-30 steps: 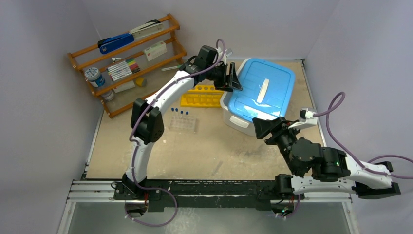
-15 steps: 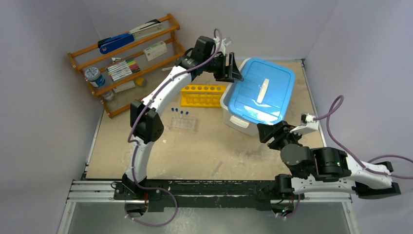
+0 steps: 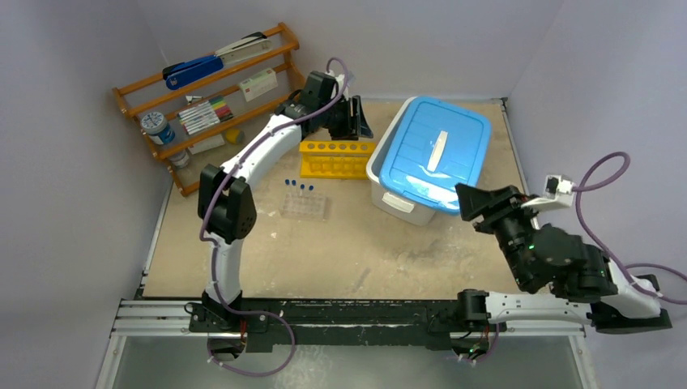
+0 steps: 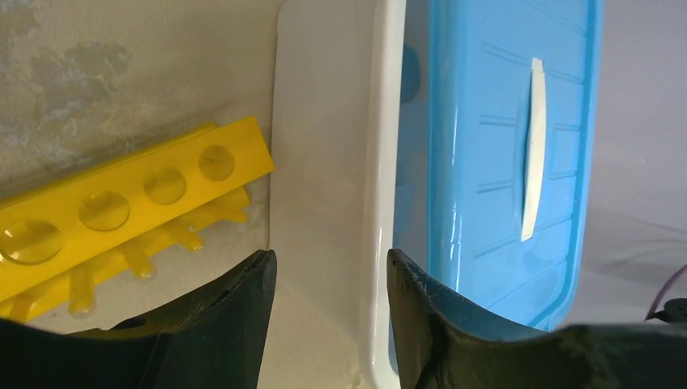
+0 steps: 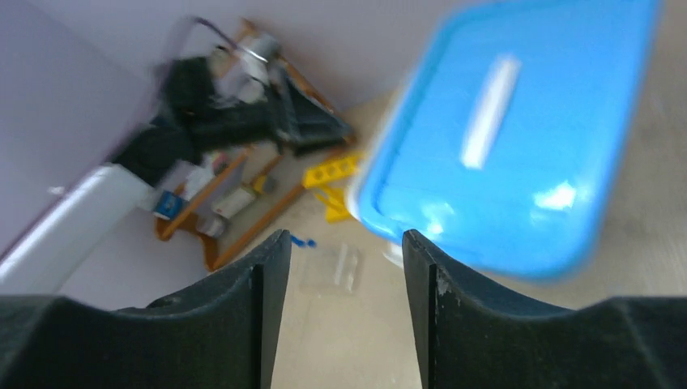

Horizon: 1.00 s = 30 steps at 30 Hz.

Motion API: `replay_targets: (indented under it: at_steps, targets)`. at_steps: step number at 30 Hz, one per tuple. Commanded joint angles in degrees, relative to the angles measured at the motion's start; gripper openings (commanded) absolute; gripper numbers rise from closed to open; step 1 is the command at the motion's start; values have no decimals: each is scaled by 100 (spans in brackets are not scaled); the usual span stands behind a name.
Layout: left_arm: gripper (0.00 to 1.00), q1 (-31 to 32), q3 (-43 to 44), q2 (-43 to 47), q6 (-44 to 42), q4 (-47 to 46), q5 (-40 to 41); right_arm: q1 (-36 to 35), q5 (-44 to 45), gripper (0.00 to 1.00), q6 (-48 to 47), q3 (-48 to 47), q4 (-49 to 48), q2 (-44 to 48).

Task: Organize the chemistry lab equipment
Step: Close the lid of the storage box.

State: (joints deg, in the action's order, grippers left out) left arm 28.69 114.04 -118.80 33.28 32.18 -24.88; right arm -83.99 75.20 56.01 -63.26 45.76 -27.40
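Observation:
The yellow six-hole rack (image 3: 336,158) lies by the left side of a white bin (image 3: 389,194) with a blue lid (image 3: 433,150). The rack also shows in the left wrist view (image 4: 121,211). A clear tube tray (image 3: 304,204) with blue-capped tubes (image 3: 300,185) stands in front of the rack. My left gripper (image 3: 356,126) is open and empty, over the gap between rack and bin (image 4: 324,162). My right gripper (image 3: 468,203) is open and empty at the bin's near right corner. The squeeze bottle, flasks and dishes are out of view.
A wooden shelf (image 3: 211,97) with a blue stapler, markers and boxes leans at the back left. Walls close in the table on the left, back and right. The right wrist view is blurred and shows the lid (image 5: 518,138) and the tray (image 5: 332,267).
My left gripper has moved left, off the lid's far corner and toward the rack. My right gripper has drawn back to the right from the lid's near edge. The lid stays on the bin.

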Motion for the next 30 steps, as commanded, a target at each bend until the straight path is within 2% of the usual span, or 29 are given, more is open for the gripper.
replay_targets:
  at_steps: [1, 2, 3, 7, 9, 11, 15, 18, 20, 21, 24, 26, 28, 30]
  targets:
    - [51, 48, -373, 579, 87, -887, 150, -20, -1029, 58, -7132, -129, -6696, -632]
    - [50, 48, -400, 625, 109, -963, 99, -21, -1494, 58, -7660, -260, -7273, -893]
    - [50, 45, -426, 668, 119, -1034, 58, -21, -1980, 59, -7853, -601, -7148, -1151]
    - [50, 40, -578, 811, 133, -1150, -85, -17, -4098, 64, -8720, -1689, -6464, -1876]
    - [50, 46, -735, 882, 123, -1302, -246, -20, -5014, 66, -8895, -2372, -5581, -2208]
    - [51, 41, -894, 966, 126, -1434, -304, -21, -5286, 67, -9188, -2869, -5030, -2479]
    - [51, 38, -993, 975, 297, -1704, -396, -17, -5734, 69, -9675, -3681, -4596, -3020]
    - [51, 40, -1045, 920, 561, -2011, -593, -16, -5835, 66, -9733, -4889, -3997, -3971]
    - [50, 40, -1163, 928, 742, -2268, -682, 61, -5788, 68, -10060, -5369, -3879, -4676]
    - [50, 40, -1211, 954, 779, -2347, -706, 322, -6019, 69, -10103, -5648, -3672, -4982]
    - [50, 36, -1287, 1035, 727, -2341, -704, 1819, -8086, 70, -9369, -6760, -2596, -5821]
    - [50, 32, -1270, 1087, 585, -2136, -636, 2654, -9175, 69, -8944, -6999, -2416, -6116]
    - [50, 24, -1238, 1125, 440, -1944, -549, 3844, -10364, 69, -8244, -6679, -2682, -6075]
    - [50, 8, -1264, 1169, 320, -1861, -525, 5127, -11631, 68, -7193, -5541, -3717, -5746]
